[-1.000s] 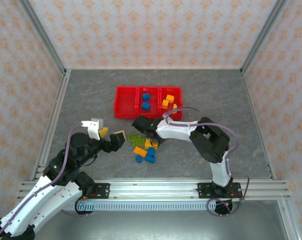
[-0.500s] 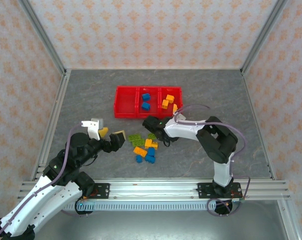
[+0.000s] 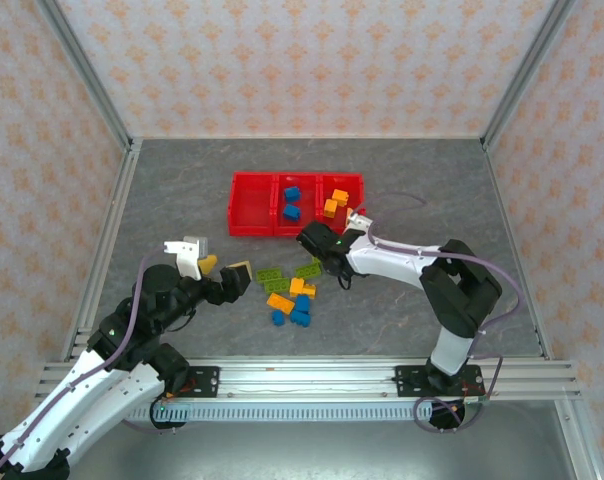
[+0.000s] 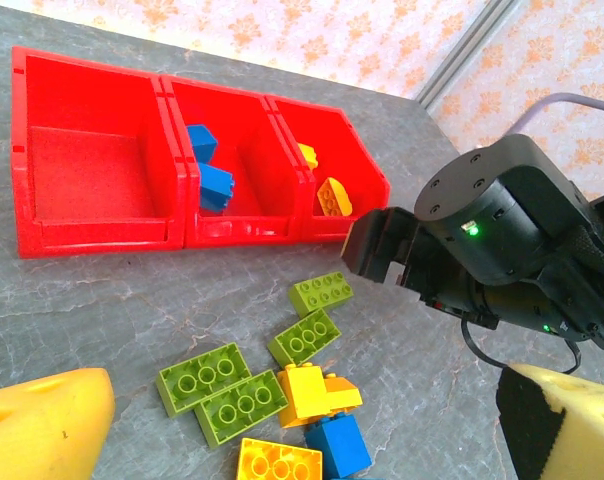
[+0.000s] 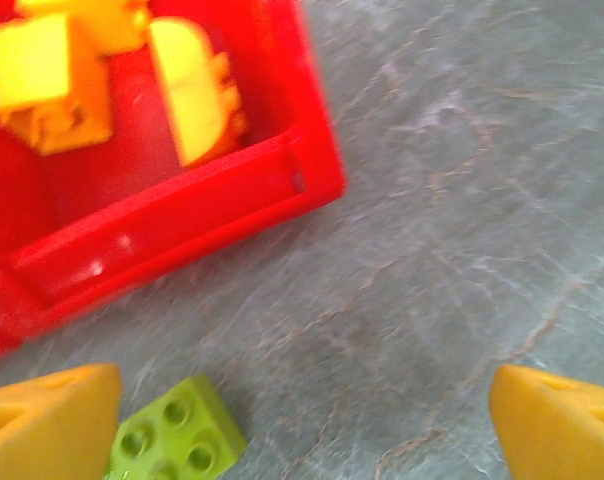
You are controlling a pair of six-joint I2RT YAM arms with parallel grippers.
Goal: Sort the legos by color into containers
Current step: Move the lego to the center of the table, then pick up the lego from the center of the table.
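Note:
The red three-bin tray (image 3: 252, 205) stands mid-table. Its left bin (image 4: 82, 170) is empty, the middle one holds blue legos (image 3: 291, 202) and the right one orange-yellow legos (image 3: 334, 203). Loose lime green legos (image 3: 272, 279), orange-yellow legos (image 3: 300, 287) and blue legos (image 3: 294, 317) lie in a cluster in front of the tray. My right gripper (image 3: 320, 250) hovers open just in front of the right bin (image 5: 182, 220), with a green lego (image 5: 172, 435) by its left finger. My left gripper (image 3: 222, 270) is open, left of the cluster and apart from it.
Aluminium frame rails (image 3: 102, 250) run along the table's sides and front. Bare grey tabletop (image 3: 182, 190) surrounds the tray, and more of the tabletop (image 5: 442, 250) lies to the right of the right bin. The right arm's body (image 4: 502, 240) hangs over the right of the cluster.
My right gripper has moved right and slightly back, off the cluster toward the tray's right bin, uncovering a green lego. The left arm has stayed still.

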